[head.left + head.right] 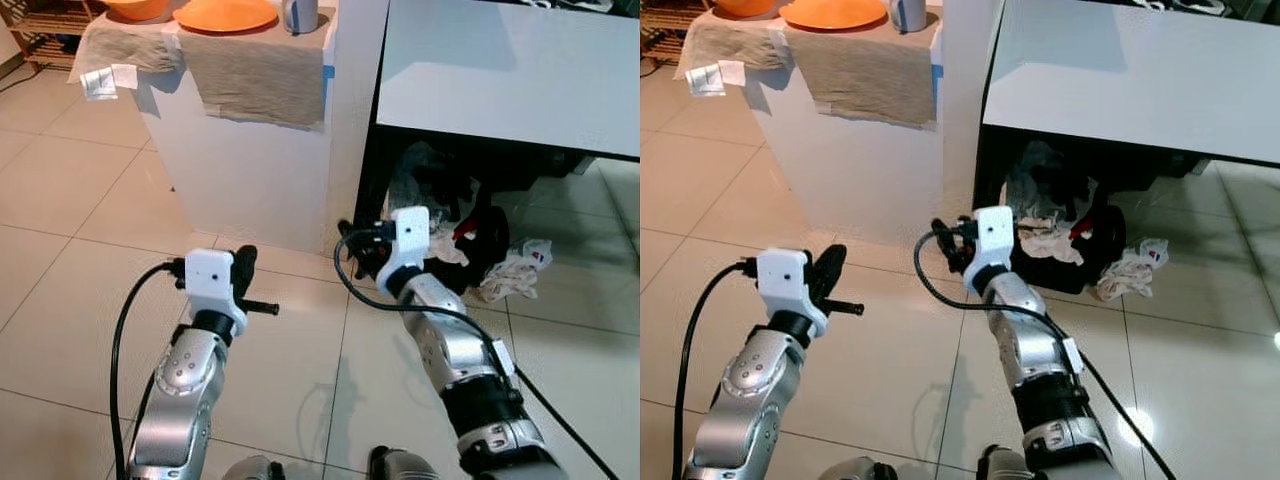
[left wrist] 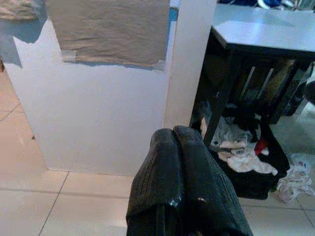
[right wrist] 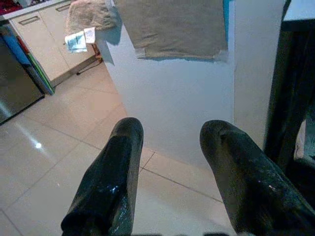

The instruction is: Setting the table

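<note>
An orange plate (image 1: 225, 14) lies on a white counter (image 1: 250, 170) draped with a beige cloth (image 1: 255, 80). An orange bowl (image 1: 135, 8) sits to its left and a pale cup (image 1: 300, 14) to its right. A white table (image 1: 500, 70) stands to the right of the counter. Both arms are raised over the tiled floor at about table height, short of the counter's base. My left gripper (image 1: 245, 262) is shut with nothing in it, its fingers (image 2: 162, 172) pressed together. My right gripper (image 3: 172, 137) is open and empty, pointing at the counter's lower corner.
Under the table sits a dark basket of crumpled clothes (image 1: 450, 240), with a white rag (image 1: 515, 270) on the floor beside it. A wooden rack (image 1: 50, 25) stands at the far left. Cabinets (image 3: 44, 34) line the wall beyond the counter.
</note>
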Tool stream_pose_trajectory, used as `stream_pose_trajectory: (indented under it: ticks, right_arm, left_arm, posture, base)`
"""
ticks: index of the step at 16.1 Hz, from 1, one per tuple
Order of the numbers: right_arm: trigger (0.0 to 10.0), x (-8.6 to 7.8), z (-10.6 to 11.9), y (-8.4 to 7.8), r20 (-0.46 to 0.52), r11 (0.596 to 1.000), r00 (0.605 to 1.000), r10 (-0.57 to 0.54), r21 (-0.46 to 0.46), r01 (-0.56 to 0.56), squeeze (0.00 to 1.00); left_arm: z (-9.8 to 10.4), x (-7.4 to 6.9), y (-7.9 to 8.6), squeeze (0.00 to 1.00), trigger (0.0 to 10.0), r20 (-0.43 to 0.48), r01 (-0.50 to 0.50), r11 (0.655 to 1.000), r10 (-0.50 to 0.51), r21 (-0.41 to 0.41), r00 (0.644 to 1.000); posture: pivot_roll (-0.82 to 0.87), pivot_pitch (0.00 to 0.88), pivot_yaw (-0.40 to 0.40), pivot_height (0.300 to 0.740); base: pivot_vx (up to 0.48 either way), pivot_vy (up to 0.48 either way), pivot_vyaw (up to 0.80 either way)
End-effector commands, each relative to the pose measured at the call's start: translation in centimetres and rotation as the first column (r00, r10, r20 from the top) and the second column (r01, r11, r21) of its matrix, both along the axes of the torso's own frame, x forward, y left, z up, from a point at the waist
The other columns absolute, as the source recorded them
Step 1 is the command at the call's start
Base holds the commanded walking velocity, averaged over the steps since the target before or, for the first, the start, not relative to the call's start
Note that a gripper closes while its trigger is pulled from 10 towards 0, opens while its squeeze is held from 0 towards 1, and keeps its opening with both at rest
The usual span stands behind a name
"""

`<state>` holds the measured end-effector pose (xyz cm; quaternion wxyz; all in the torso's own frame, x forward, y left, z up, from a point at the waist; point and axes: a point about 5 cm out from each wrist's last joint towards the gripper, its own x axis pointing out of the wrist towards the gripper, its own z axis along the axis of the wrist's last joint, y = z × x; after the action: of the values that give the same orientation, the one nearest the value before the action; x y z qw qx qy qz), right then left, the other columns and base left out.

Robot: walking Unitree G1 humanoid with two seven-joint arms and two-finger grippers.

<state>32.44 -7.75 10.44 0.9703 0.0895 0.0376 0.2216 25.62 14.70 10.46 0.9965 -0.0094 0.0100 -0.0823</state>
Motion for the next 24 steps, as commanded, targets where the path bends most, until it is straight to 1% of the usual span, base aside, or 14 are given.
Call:
stream_pose_trajectory:
  ticks: [1, 3, 7, 9, 10, 11, 12, 13, 15, 19, 20, 21, 23, 24]
  right_arm:
    - [10.0, -0.4, -0.8, -0.3, -0.022, 1.0, 0.999, -0.024, -0.001, 0.024, 0.0]
    - [10.0, -0.7, -1.7, -0.3, -0.049, 1.0, 0.998, -0.028, -0.001, 0.028, 0.0]
    - [10.0, -0.6, -1.8, 0.0, -0.051, 1.0, 0.999, -0.009, -0.01, 0.009, 0.0]
    - [10.0, -0.6, -1.7, 0.1, -0.046, 1.0, 0.999, -0.004, -0.009, 0.004, 0.0]
    - [10.0, -0.5, -1.5, 0.1, -0.04, 1.0, 0.999, -0.001, -0.006, 0.001, 0.0]
    - [10.0, -0.3, -1.3, 0.0, -0.033, 1.0, 0.999, -0.006, -0.005, 0.006, 0.0]
    - [10.0, -0.3, -1.3, -0.1, -0.033, 1.0, 0.999, -0.006, -0.009, 0.006, 0.0]
    - [10.0, -0.6, -1.6, -0.3, -0.045, 1.0, 0.999, -0.009, -0.011, 0.009, 0.0]
    - [10.0, -0.8, -2.0, -0.5, -0.053, 1.0, 0.999, -0.002, -0.025, 0.001, 0.0]
    - [10.0, -1.0, -2.5, -0.8, -0.062, 0.999, 0.998, -0.006, -0.049, 0.003, 0.0]
    - [10.0, -1.6, -3.7, -1.3, -0.085, 0.994, 0.996, 0.003, -0.109, -0.012, 0.0]
    - [10.0, -2.0, -4.3, -1.5, -0.091, 0.99, 0.996, 0.01, -0.142, -0.023, 0.0]
    - [10.0, -3.7, -4.9, -2.3, -0.101, 0.986, 0.994, 0.035, -0.157, -0.051, 0.0]
    - [10.0, -4.6, -4.7, -2.6, -0.09, 0.982, 0.994, 0.059, -0.171, -0.074, 0.0]
  left_arm:
    - [-0.5, -0.6, 0.4, 0.0, 10.0, -0.03, -0.007, 1.0, 0.007, 0.013, 1.0]
    - [-0.3, -0.4, 0.3, 0.0, 10.0, -0.023, 0.003, 1.0, -0.003, 0.021, 1.0]
    - [0.5, 0.2, 0.9, 0.0, 10.0, 0.011, -0.009, 1.0, 0.009, 0.023, 1.0]
    - [2.0, 0.3, 1.1, 0.0, 10.0, 0.075, -0.009, 1.0, 0.008, 0.018, 0.997]
    - [3.5, 0.4, 1.1, 0.0, 10.0, 0.128, -0.003, 1.0, 0.002, 0.011, 0.992]
    - [6.1, 1.0, 1.1, 0.0, 10.0, 0.211, 0.009, 0.999, -0.001, -0.036, 0.978]
    - [6.0, 1.1, 1.2, 0.0, 10.0, 0.207, 0.009, 0.999, -0.002, -0.032, 0.978]
    - [4.5, 1.1, 1.4, 0.0, 10.0, 0.151, -0.007, 1.0, 0.008, -0.009, 0.989]
    - [2.8, 0.7, 1.1, 0.0, 10.0, 0.082, -0.011, 1.0, 0.012, -0.013, 0.997]
    - [0.8, -0.1, 0.8, 0.0, 10.0, 0.013, -0.003, 1.0, 0.004, -0.029, 1.0]
    - [-0.6, -0.4, 0.8, 0.0, 10.0, -0.03, -0.002, 1.0, 0.002, -0.003, 1.0]
    - [-1.2, -0.7, 0.9, 0.0, 10.0, -0.046, -0.002, 1.0, 0.003, 0.02, 0.999]
    - [-2.3, -1.9, 1.1, 0.0, 10.0, -0.082, -0.011, 1.0, 0.012, 0.019, 0.997]
    - [-2.7, -2.7, 1.2, 0.0, 10.0, -0.101, -0.013, 1.0, 0.013, 0.003, 0.995]
  posture:
    - [-0.02, 0.116, 0.059, 0.74]
    - [0.01, 0.101, 0.047, 0.74]
    - [0.02, 0.092, 0.036, 0.74]
    - [0.01, 0.102, 0.037, 0.74]
    - [0.01, 0.108, 0.035, 0.74]
    - [0.01, 0.117, 0.032, 0.74]
    - [0.01, 0.123, 0.032, 0.74]
    - [0.01, 0.118, 0.023, 0.74]
    - [0.0, 0.115, 0.023, 0.74]
    - [-0.02, 0.112, 0.017, 0.74]
    - [-0.01, 0.105, 0.011, 0.74]
    - [-0.01, 0.106, 0.01, 0.74]
    - [-0.02, 0.111, 0.003, 0.74]
    - [-0.02, 0.117, 0.006, 0.74]
  base:
    - [0.0, 0.0, 0.0]
    - [0.0, 0.0, 0.0]
    - [0.0, 0.0, 0.0]
    - [0.0, 0.0, 0.0]
    - [0.0, 0.0, 0.0]
    - [0.0, 0.0, 0.0]
    - [0.0, 0.0, 0.0]
    - [0.0, 0.0, 0.0]
    - [0.0, 0.0, 0.0]
    - [0.0, 0.0, 0.0]
    - [0.0, 0.0, 0.0]
    - [0.0, 0.0, 0.0]
    - [0.0, 0.0, 0.0]
    - [0.0, 0.0, 0.0]
